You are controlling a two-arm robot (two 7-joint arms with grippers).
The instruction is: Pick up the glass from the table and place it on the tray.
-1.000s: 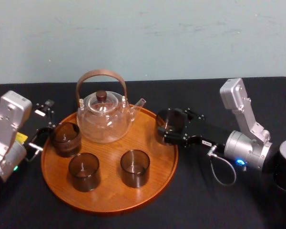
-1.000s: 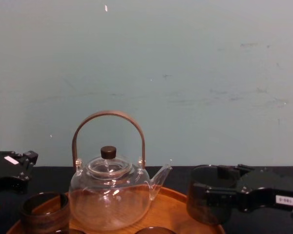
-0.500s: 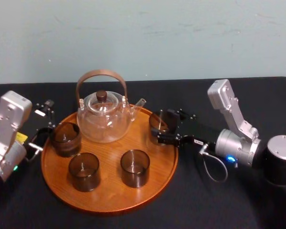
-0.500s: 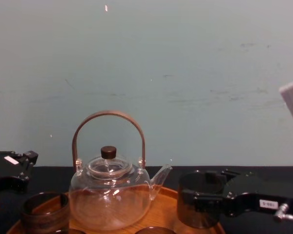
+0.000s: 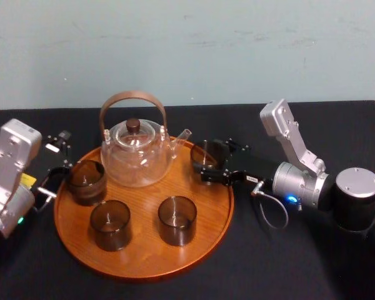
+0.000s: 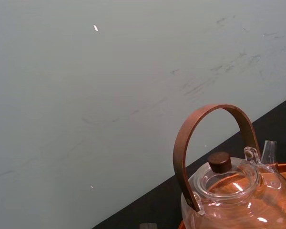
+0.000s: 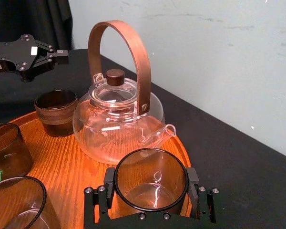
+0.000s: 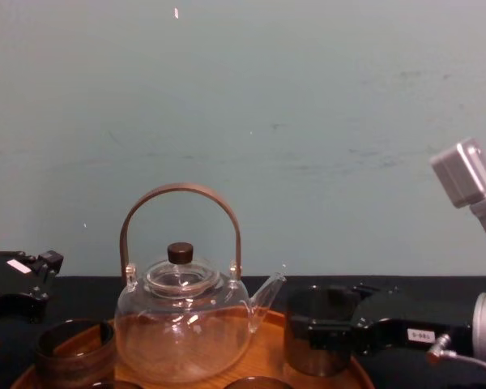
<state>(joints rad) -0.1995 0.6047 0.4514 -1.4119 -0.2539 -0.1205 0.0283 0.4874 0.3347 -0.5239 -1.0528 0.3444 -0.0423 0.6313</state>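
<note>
Over the right side of the tray (image 5: pixel 144 250), the right gripper (image 5: pixel 211 164) is bringing the glass (image 5: pixel 206 154) inward. A second ago the glass was hanging at the rim; now it is sitting inside it and lower, just beside the spout of the teapot (image 5: pixel 136 156). I'd judge the placing is nearly done. The gripper is clenching the upright glass from both sides, but I cannot tell whether its base is touching the wood. The left gripper (image 5: pixel 55 156) is waiting at the tray's left edge.
</note>
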